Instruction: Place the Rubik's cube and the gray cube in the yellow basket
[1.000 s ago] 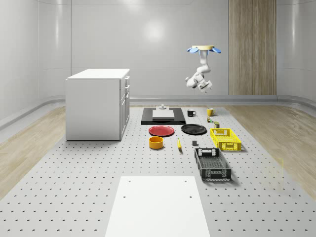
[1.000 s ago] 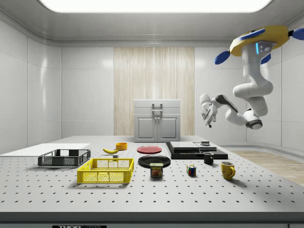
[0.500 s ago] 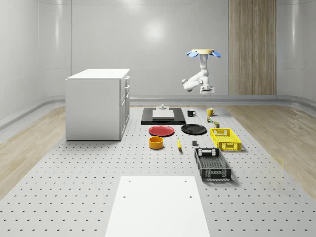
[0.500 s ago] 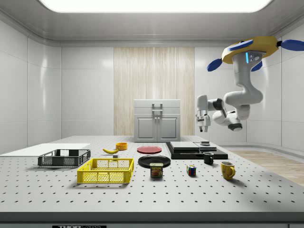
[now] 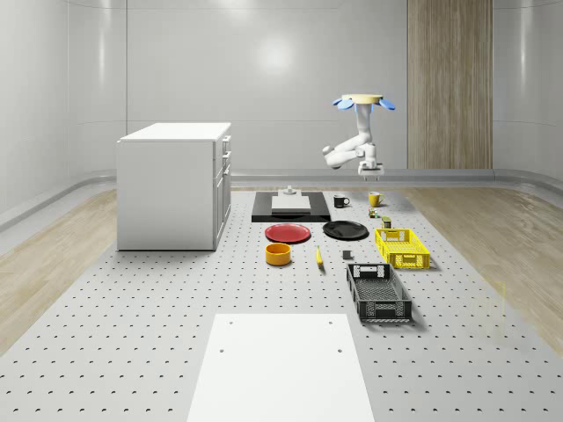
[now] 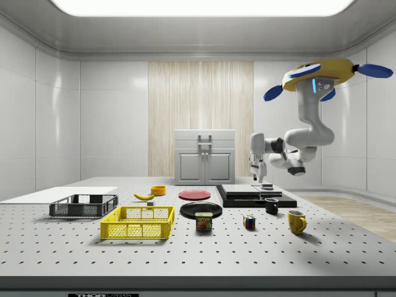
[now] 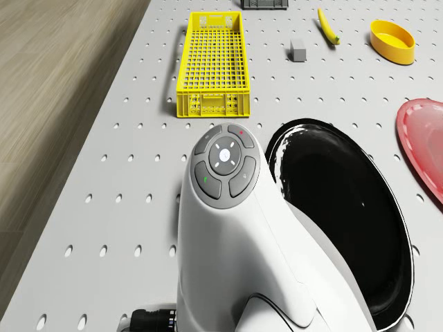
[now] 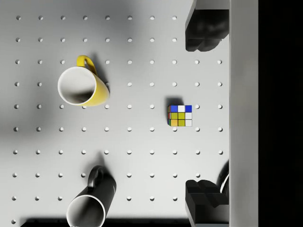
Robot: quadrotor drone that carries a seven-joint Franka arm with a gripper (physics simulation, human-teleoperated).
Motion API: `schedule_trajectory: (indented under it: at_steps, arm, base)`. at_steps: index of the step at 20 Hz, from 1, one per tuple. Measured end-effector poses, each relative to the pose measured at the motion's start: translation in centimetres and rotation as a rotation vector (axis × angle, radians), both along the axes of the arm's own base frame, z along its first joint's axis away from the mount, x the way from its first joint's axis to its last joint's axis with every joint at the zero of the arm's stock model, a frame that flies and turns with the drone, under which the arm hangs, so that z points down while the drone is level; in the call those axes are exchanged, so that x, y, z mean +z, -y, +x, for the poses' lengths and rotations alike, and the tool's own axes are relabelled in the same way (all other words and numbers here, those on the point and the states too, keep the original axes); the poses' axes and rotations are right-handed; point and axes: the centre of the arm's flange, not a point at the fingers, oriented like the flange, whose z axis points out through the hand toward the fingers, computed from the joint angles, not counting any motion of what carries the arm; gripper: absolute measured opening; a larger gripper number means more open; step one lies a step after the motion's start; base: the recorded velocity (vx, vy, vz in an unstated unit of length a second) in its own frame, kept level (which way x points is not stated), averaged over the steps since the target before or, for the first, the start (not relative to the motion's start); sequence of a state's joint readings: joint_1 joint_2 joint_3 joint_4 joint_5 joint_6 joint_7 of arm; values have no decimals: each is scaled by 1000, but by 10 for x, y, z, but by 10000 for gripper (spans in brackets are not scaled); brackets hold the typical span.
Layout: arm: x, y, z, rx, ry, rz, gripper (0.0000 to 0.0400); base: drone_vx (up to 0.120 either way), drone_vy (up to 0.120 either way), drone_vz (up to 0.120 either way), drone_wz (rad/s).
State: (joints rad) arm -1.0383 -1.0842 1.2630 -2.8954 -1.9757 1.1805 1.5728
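The surface (image 5: pixel 132 334) is seen lengthwise from above and level from its side; both distant views share the drone (image 6: pixel 318 71). Close downward looks are given from drone and wrist.

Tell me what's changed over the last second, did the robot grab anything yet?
No grab yet. The drone has shifted toward the side view's left and sunk, and the gripper has swung down to point at the table, open above the Rubik's cube. The cube, gray cube and yellow basket stayed put.
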Motion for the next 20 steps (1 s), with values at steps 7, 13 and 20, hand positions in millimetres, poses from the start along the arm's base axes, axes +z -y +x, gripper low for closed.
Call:
schedule_trajectory:
  at_steps: [7,13,20]
  arm:
    - [0,1,0,0,0,-9,400]
    - [0,1,0,0,-1,-12,400]
    - [0,1,0,0,-1,-13,400]
  base:
    - [91,0,-120,0]
    - [60,0,-120,0]
    - [0,0,-120,0]
